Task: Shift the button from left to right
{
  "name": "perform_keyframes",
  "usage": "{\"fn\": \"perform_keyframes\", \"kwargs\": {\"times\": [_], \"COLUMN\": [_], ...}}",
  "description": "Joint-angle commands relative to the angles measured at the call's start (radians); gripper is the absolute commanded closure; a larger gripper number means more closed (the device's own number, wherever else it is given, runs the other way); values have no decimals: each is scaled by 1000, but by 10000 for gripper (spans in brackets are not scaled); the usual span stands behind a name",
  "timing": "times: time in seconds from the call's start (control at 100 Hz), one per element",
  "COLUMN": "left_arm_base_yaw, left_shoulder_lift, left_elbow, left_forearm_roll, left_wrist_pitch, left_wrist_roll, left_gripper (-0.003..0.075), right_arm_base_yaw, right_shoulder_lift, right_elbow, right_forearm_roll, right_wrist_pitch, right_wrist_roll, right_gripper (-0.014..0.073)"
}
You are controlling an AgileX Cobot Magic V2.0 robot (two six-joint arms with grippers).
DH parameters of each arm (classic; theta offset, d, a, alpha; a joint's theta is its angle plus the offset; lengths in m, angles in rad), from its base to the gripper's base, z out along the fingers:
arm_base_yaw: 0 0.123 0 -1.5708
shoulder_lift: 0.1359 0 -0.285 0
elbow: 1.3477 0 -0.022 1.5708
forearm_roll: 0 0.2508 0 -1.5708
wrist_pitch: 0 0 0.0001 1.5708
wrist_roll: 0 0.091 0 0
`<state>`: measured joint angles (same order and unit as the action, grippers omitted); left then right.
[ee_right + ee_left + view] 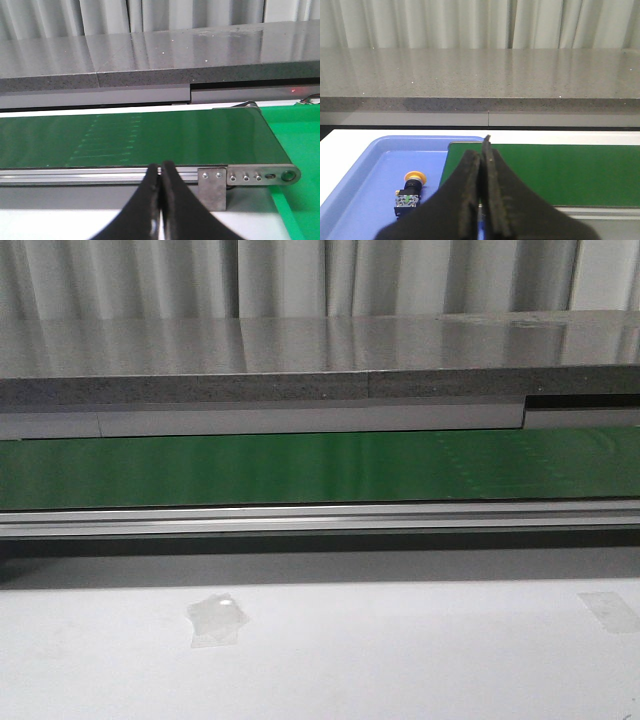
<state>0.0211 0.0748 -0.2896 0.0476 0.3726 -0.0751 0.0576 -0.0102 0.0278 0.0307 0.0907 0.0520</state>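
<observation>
The button (409, 193), with a yellow cap, a black body and a small green mark, lies on its side in a blue tray (355, 175) in the left wrist view. My left gripper (482, 152) is shut and empty, beside the button and apart from it, over the tray's edge near the green belt (560, 172). My right gripper (160, 169) is shut and empty, in front of the belt's metal rail (100, 175). No gripper and no button show in the front view.
The green conveyor belt (320, 468) runs across the front view behind a metal rail, with a grey stone ledge (320, 365) behind it. The belt's end bracket (250, 176) and a green surface (300, 145) lie beside the right gripper. Tape patches (217, 620) lie on the white table.
</observation>
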Motion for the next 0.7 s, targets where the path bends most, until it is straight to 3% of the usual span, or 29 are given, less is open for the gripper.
{"fn": "perform_keyframes", "kwargs": {"times": [0.0,0.39,0.69], "left_arm_base_yaw": [-7,-7,-7], "left_shoulder_lift": [82,419,524], "left_elbow": [-135,-569,-614], "left_forearm_roll": [-7,1,-1], "left_wrist_pitch": [49,588,667], "left_wrist_roll": [-11,-11,-1], "left_gripper": [740,740,739], "right_arm_base_yaw": [-1,-1,-1], "right_shoulder_lift": [-15,-15,-15], "right_elbow": [-16,-16,-16], "right_forearm_roll": [-7,-7,-7], "right_wrist_pitch": [-82,-82,-82], "right_wrist_roll": [0,0,0], "right_gripper": [694,694,694]}}
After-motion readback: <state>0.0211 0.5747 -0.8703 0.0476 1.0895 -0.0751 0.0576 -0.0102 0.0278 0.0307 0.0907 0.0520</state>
